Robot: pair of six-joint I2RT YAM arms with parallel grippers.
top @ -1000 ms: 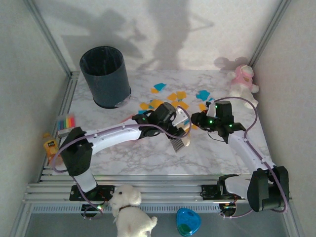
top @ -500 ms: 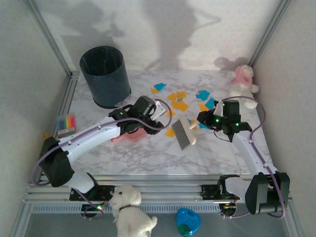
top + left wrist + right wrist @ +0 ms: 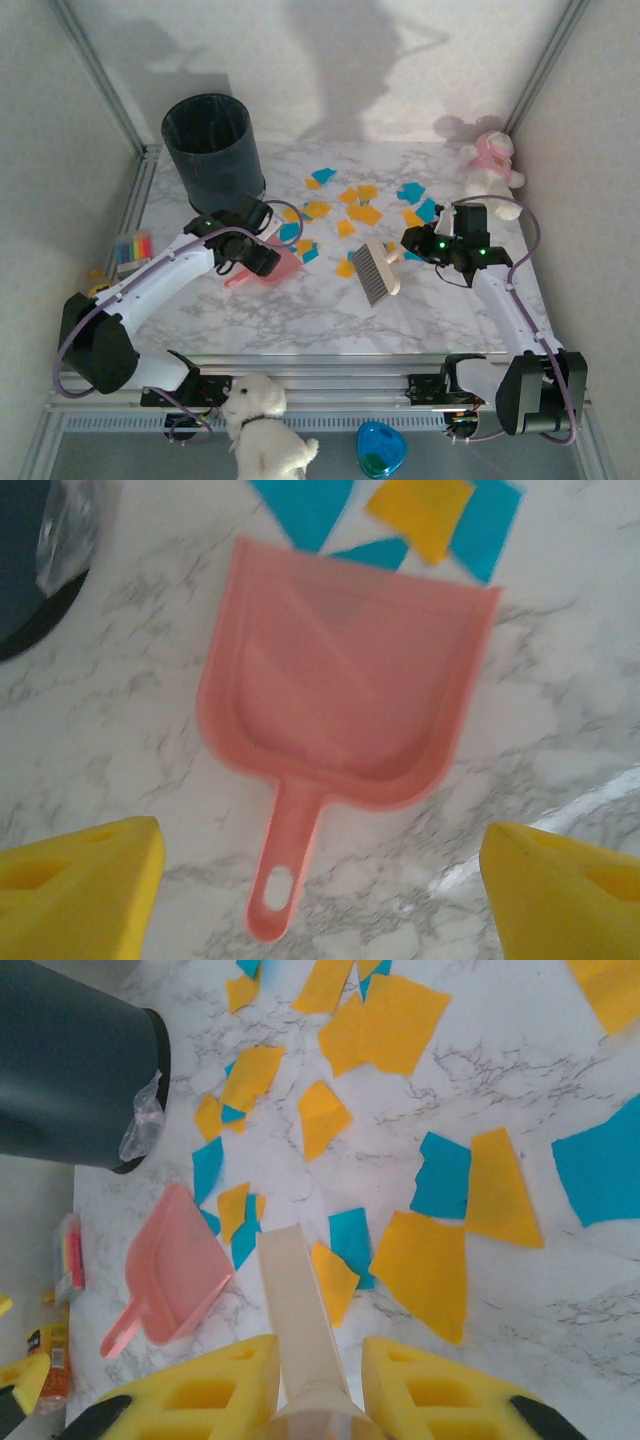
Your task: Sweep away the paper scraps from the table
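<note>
Fingers (image 3: 215, 1385) of the right gripper (image 3: 318, 1352) sit closed on the cream handle (image 3: 292, 1300) of a brush (image 3: 372, 270), which runs straight out between them. Ahead of those tips and to both sides, orange and teal paper scraps (image 3: 428, 1265) lie flat on the table (image 3: 560, 1290). The left gripper (image 3: 320, 830) hangs spread wide, gripping nothing. A pink dustpan (image 3: 345, 680) lies beyond its fingers (image 3: 85, 890), grip end pointing back between them, scraps at its far lip.

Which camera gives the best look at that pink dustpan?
The left wrist view: the whole dustpan lies flat below, handle included. In the top external view the left gripper hides part of it; the right wrist view shows it small, at the left.
</note>
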